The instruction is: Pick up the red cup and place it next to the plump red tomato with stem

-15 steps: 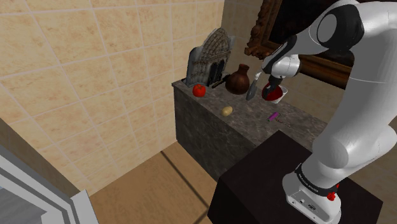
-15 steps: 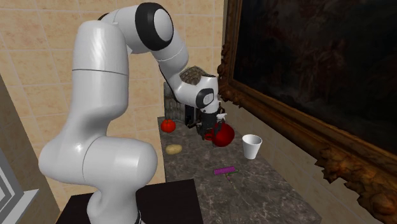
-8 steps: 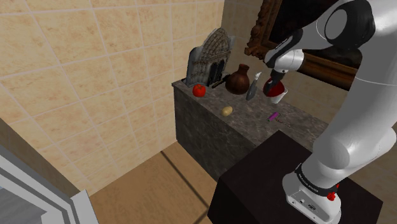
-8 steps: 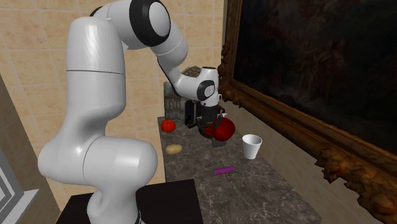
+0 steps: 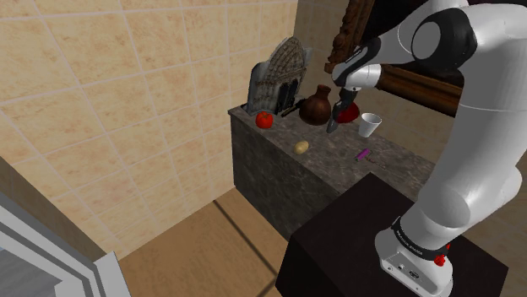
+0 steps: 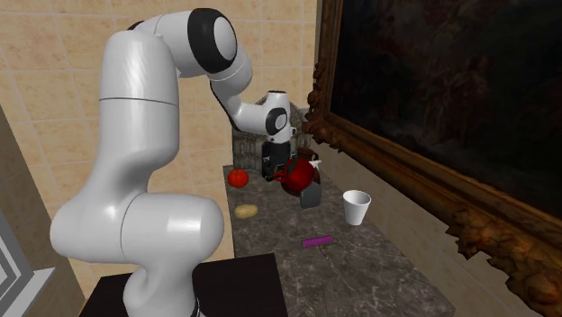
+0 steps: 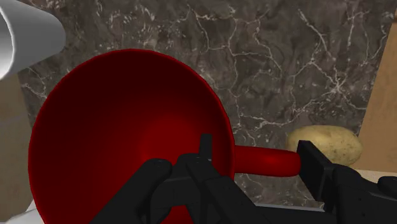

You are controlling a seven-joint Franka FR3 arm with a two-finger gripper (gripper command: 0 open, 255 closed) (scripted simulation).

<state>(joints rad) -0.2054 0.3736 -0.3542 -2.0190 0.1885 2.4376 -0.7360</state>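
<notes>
My gripper (image 5: 342, 110) is shut on the red cup (image 5: 348, 110), which hangs in the air above the dark marble counter (image 5: 334, 164), just in front of a brown jug (image 5: 316, 106). In the wrist view one finger sits inside the red cup (image 7: 121, 133) and the other at the end of its handle, with the gripper (image 7: 257, 163) clasping between them. The red tomato (image 5: 264, 120) rests at the counter's far corner, toward the shoulder view's left. From the second exterior view, the cup (image 6: 301, 175) hangs right of the tomato (image 6: 238, 177).
A potato (image 5: 301, 147) lies near the counter's front edge, beside the gripper's right finger in the wrist view (image 7: 326, 144). A white cup (image 5: 368, 125) and a small purple object (image 5: 364, 154) stand nearer the stand. A grey arched ornament (image 5: 279, 74) and a framed painting (image 6: 432, 90) back the counter.
The arm has lifted the red cup away from the white cup and carried it toward the shoulder view's left, closer to the jug and tomato. The white cup now stands uncovered.
</notes>
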